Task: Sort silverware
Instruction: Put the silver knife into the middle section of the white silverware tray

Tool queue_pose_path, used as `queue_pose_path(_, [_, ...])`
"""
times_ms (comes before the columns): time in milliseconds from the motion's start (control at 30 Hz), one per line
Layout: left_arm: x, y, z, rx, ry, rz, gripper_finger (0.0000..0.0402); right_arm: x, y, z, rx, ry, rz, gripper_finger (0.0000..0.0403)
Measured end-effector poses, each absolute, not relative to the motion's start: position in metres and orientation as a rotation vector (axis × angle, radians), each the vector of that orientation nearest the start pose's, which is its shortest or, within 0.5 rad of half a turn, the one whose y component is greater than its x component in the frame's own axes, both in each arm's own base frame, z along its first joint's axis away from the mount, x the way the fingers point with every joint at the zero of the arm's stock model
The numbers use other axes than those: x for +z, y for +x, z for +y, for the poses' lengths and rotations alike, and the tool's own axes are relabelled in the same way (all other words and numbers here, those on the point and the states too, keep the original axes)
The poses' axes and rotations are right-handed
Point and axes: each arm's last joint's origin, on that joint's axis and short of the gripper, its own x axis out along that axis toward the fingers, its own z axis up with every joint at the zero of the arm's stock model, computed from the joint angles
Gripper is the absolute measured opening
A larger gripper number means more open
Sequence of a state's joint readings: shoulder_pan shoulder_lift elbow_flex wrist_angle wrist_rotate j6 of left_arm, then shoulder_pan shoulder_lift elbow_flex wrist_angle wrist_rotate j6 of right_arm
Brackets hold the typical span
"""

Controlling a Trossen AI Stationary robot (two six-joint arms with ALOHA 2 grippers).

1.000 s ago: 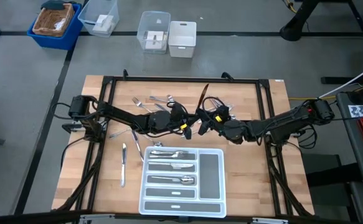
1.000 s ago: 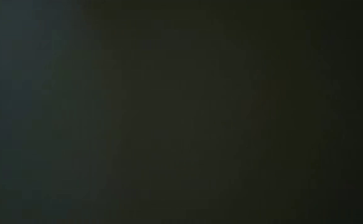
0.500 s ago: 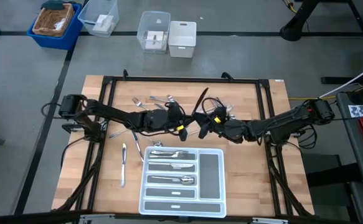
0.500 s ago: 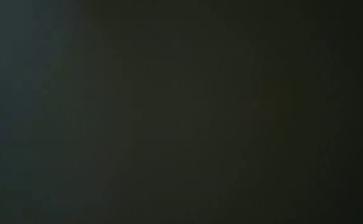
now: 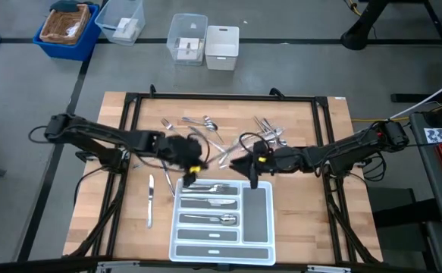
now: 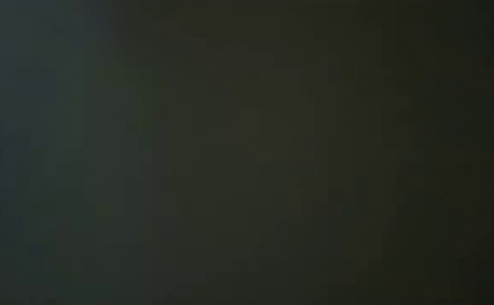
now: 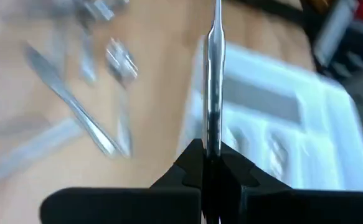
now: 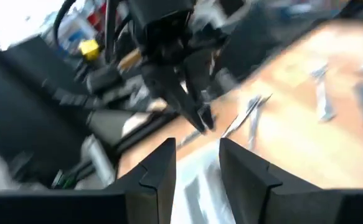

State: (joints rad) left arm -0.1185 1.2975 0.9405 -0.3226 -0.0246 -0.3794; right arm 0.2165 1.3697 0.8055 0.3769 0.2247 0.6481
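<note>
At the white tray's (image 5: pixel 260 214) far left corner, the left end effector (image 5: pixel 188 174) is clenched on 1 slim silver utensil (image 7: pixel 213 81), whose handle juts straight out from its fingers above the tray edge. Loose silverware (image 5: pixel 198 123) lies scattered on the tabletop (image 5: pixel 304 117) beyond the tray, with more pieces in the tray's compartments. Beside the tray's far right corner, the right end effector (image 5: pixel 243 168) hangs released, its fingers (image 8: pixel 154 168) apart and holding nothing.

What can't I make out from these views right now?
- Low view: all dark, shows nothing.
- Left gripper: shut on a utensil; the frame edge cuts off its far end, so type unknown.
- Tray: contents blurred in left wrist view.
</note>
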Motion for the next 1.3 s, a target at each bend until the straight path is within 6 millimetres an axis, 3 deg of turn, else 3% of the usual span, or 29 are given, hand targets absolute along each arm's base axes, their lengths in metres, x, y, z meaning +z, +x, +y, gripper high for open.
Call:
queue_pose_path(200, [0.254,0.256,-0.064,-0.066,-0.3,0.894,0.0006,0.256,0.293,0.063,0.086,0.609,0.319,0.0124])
queue_pose_path(433, [0.25,0.249,-0.087,-0.12,-0.224,0.926,0.0006,0.24,0.286,0.066,0.136,0.648,0.537,0.0124])
queue_pose_path(767, [0.212,0.27,-0.097,-0.105,-0.123,1.027,0.0007,0.21,0.264,0.062,-0.027,0.752,0.929,0.0124])
queue_pose_path(1100, [0.17,0.281,-0.106,-0.19,-0.135,1.207,0.0007,0.205,0.258,0.061,-0.063,0.735,1.001,0.0124])
queue_pose_path(1300, [0.156,0.288,-0.109,-0.184,-0.164,1.23,0.0009,0.205,0.258,0.061,-0.064,0.734,1.001,0.0124])
